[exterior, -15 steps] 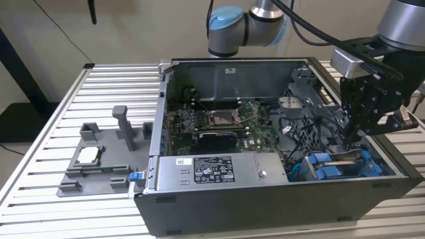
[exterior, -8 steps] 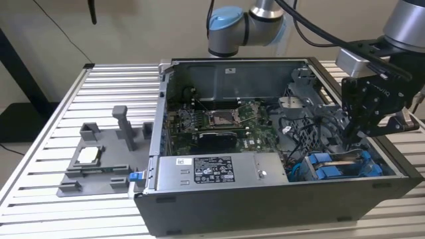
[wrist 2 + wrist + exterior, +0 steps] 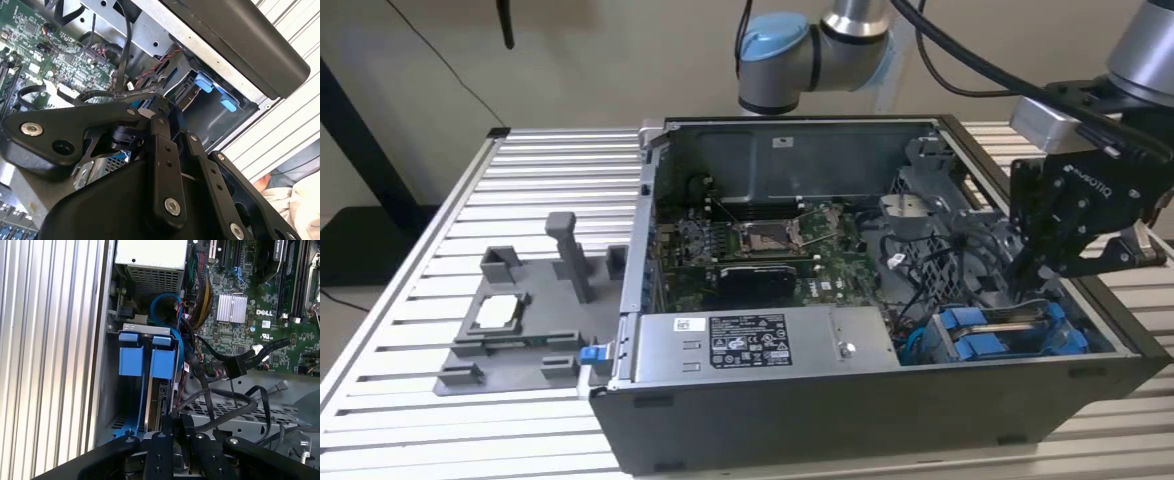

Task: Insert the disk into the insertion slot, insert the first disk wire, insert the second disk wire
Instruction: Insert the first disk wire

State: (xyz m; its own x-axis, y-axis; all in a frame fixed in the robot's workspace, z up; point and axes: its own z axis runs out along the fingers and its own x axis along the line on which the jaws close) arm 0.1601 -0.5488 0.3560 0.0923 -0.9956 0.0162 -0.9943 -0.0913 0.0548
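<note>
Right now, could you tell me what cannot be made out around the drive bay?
- Insertion slot, exterior view: part covered by the pincer.
- Slot's depth, first wrist view: hidden behind the pincer's links.
- Black cables, first wrist view: ends run behind the pincer.

Insertion slot (image 3: pixel 1003 333): dark grey metal, bright blue tabs. Motherboard (image 3: pixel 761 250): green. Power-supply box (image 3: pixel 761 345): grey, white label. Table (image 3: pixel 547 170): silver, ribbed in parallel slats. Gripper (image 3: pixel 1034 280): black. Computer case (image 3: pixel 854 420): dark grey.
</note>
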